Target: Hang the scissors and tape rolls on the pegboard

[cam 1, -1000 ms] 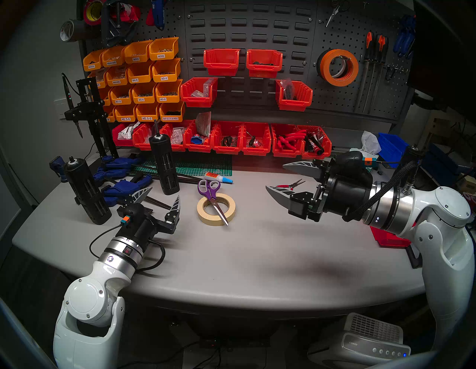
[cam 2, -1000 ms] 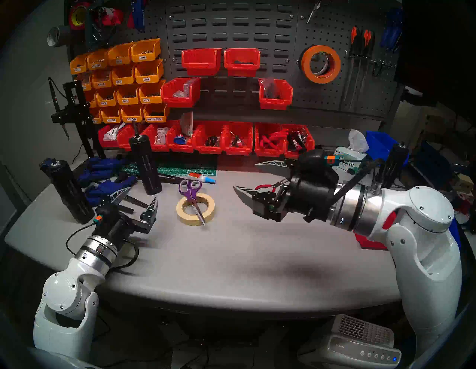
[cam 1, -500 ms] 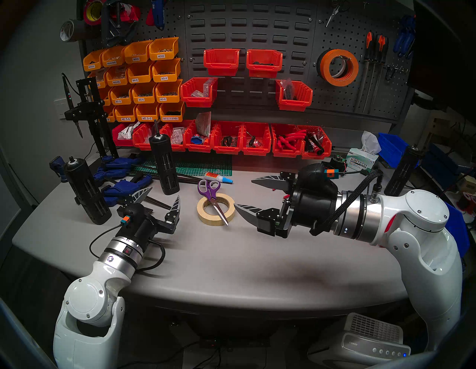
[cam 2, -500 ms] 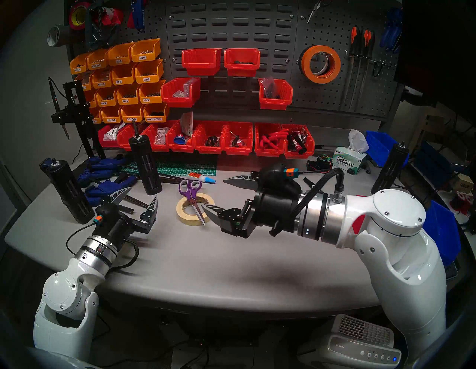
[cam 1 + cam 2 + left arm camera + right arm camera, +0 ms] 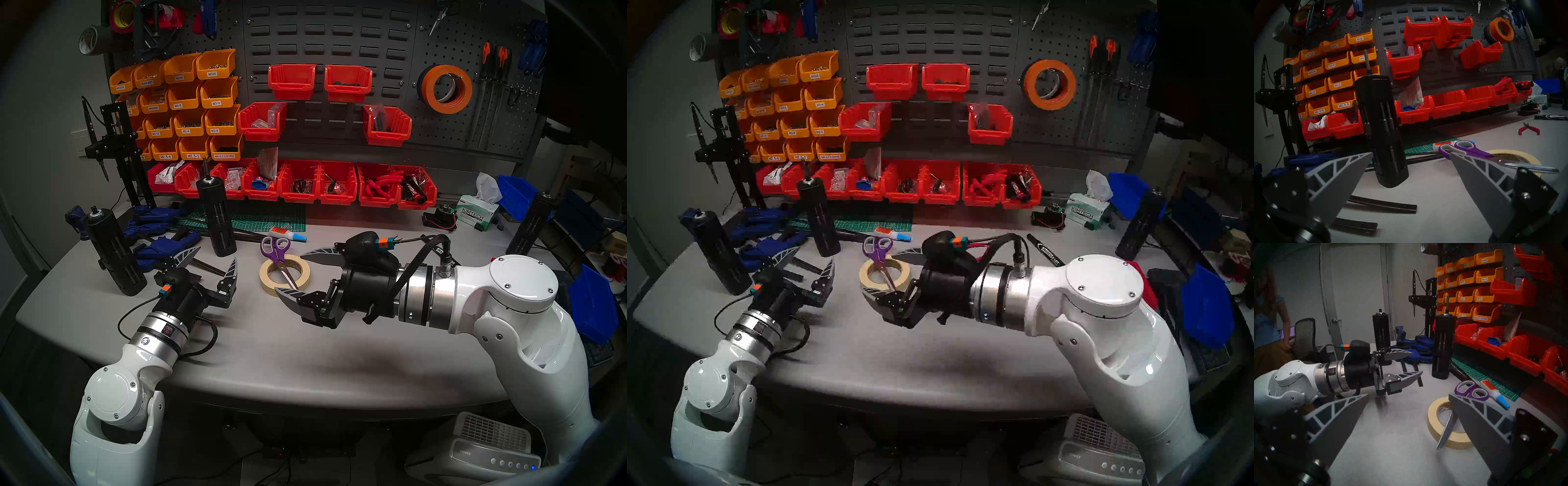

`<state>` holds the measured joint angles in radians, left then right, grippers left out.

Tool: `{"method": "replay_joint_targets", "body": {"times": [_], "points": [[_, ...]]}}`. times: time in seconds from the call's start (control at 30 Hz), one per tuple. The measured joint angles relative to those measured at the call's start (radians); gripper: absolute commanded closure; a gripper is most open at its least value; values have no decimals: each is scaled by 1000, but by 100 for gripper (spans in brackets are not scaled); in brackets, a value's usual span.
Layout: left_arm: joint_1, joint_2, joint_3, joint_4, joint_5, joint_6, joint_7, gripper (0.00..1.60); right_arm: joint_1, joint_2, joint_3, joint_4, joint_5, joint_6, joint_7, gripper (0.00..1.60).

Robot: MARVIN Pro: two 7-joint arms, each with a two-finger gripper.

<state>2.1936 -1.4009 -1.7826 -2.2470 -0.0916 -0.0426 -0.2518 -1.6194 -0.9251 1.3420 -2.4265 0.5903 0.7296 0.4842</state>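
The scissors [image 5: 281, 261], stiff, light and slick-bladed, lie across the beige tape roll [image 5: 285, 276] on the bench [image 5: 305, 339], best taken at the purple handles, while the right claw [image 5: 294, 273] gapes wide and empty beside them.

The near half of the worktop [image 5: 305, 356] lies bare, room enough for either arm to sweep across. Between the left gripper [image 5: 217, 261] and the right gripper [image 5: 291, 273], jaws wide, sits the beige tape roll [image 5: 271, 286] with the scissors [image 5: 280, 259] across it. Behind, a black cylinder [image 5: 217, 217], blue clamps [image 5: 163, 237] and a glue tube [image 5: 288, 234] crowd the way; the red bins [image 5: 305, 185] seemingly block the wall beyond.
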Motion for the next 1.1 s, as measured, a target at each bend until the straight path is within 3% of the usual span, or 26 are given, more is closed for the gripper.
{"method": "replay_joint_targets", "body": {"times": [0.2,0.23,0.27,0.37,0.57,0.9,1.1], "points": [[0,0,0,0,0,0,0,0,59,-46,-100,1,-69,72,-68,0],[0,0,0,0,0,0,0,0,65,-52,-109,2,-78,83,-77,11],[0,0,0,0,0,0,0,0,76,-61,-122,2,-91,99,-89,36],[0,0,0,0,0,0,0,0,106,-86,-150,3,-123,148,-121,28],[0,0,0,0,0,0,0,0,162,-135,-193,4,-165,225,-157,29],[0,0,0,0,0,0,0,0,255,-183,-272,67,-202,234,-175,29],[0,0,0,0,0,0,0,0,305,-178,-308,125,-201,234,-181,29]]}}
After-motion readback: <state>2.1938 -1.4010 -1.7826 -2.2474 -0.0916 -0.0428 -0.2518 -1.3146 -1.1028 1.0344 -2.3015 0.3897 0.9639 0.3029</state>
